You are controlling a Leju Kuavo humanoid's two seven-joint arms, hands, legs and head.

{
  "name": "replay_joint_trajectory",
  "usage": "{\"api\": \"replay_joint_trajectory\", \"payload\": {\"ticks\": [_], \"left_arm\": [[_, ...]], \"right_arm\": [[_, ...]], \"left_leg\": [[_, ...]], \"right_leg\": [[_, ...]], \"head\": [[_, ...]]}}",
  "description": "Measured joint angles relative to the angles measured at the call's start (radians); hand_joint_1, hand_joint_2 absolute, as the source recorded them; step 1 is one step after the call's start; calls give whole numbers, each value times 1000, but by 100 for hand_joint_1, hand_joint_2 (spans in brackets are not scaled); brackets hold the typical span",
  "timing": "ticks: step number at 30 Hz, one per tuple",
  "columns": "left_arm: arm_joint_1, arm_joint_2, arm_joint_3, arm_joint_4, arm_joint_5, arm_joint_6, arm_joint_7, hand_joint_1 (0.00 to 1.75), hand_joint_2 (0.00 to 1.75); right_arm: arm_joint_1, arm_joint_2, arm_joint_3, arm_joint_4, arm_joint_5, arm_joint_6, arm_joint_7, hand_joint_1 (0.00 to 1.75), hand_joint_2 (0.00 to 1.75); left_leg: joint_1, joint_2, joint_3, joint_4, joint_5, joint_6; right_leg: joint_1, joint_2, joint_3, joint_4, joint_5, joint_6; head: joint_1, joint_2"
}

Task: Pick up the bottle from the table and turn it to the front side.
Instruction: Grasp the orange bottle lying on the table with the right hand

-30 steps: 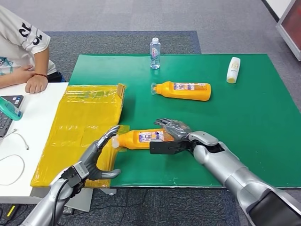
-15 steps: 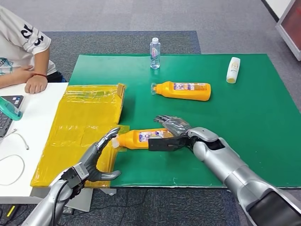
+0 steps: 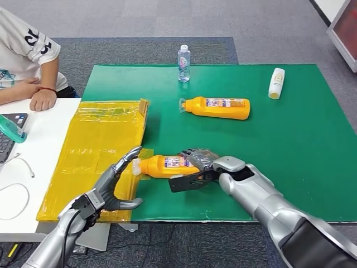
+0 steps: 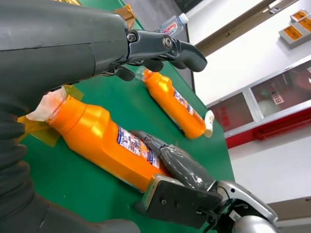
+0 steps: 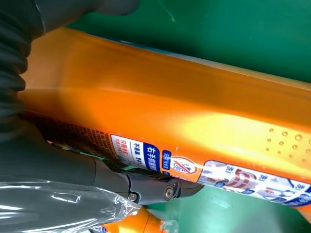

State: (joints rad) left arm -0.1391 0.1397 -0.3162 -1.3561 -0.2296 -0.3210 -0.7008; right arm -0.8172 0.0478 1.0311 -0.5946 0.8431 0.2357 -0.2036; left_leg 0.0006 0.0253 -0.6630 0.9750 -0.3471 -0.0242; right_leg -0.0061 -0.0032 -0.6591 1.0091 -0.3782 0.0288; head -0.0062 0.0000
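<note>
Orange plastic bottle with a printed label (image 3: 168, 165) lies on its side near the front edge of the green mat (image 3: 311, 139), and the right hand (image 3: 197, 167) is open over its base end, dark fingers (image 3: 198, 158) draped across the far side, thumb stretched along the near side. That is not yet a grip: the right wrist view shows the bottle's body (image 5: 176, 111) close under the palm, a finger (image 5: 146, 187) lying straight along the label, the thumb standing off it. The left hand (image 3: 114, 187) waits at the front left, fingers spread and holding nothing, one fingertip just beside the bottle's pale cap, which sits at the edge of the yellow plastic sheet (image 3: 92, 151). The bottle's long axis runs parallel to the front edge, cap pointing left towards the sheet, base to the right inside the hand, label facing up. From the left wrist the same bottle (image 4: 106, 145) shows lying flat on the green. Further back, a second orange bottle (image 3: 217, 107) lies the same way, with a small clear water bottle (image 3: 183, 62) standing at the far edge and a white bottle (image 3: 276, 82) near the far right corner.
</note>
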Motion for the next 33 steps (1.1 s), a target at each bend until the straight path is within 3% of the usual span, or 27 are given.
{"api": "replay_joint_trajectory", "payload": {"ticks": [6, 10, 21, 28, 33], "left_arm": [[0, 1, 0, 0, 0, 4, 0, 0, 175], [0, 1, 0, 0, 0, 6, 0, 0, 175], [2, 4, 0, 0, 0, 9, 0, 0, 175], [33, 19, 4, -9, -2, 23, 0, 0, 175], [68, 31, 14, -34, -4, 26, 0, 0, 175]], "right_arm": [[-2, 8, 11, 25, -2, -7, 14, 0, 175], [-2, 10, 15, 33, -8, -24, 27, 174, 175], [5, 6, -2, 34, -65, -64, 20, 175, 175], [84, -73, -161, -20, -256, -152, -56, 175, 175], [193, -136, -324, -126, -396, -161, -129, 175, 175]], "left_leg": [[0, 0, 0, 0, 0, 0], [0, 0, 1, 0, 0, 0], [0, 0, 1, 0, 0, 0], [0, -3, 1, 0, 0, 1], [0, -5, 1, 0, -1, 2]], "right_leg": [[0, 0, 1, 0, 0, 0], [0, 0, 1, 0, 0, 0], [0, 0, 1, 0, 1, 0], [0, -2, 2, -1, 0, 1], [0, -4, 3, -1, -1, 3]], "head": [[0, 0], [0, 0], [0, 0], [0, 0], [0, 0]]}}
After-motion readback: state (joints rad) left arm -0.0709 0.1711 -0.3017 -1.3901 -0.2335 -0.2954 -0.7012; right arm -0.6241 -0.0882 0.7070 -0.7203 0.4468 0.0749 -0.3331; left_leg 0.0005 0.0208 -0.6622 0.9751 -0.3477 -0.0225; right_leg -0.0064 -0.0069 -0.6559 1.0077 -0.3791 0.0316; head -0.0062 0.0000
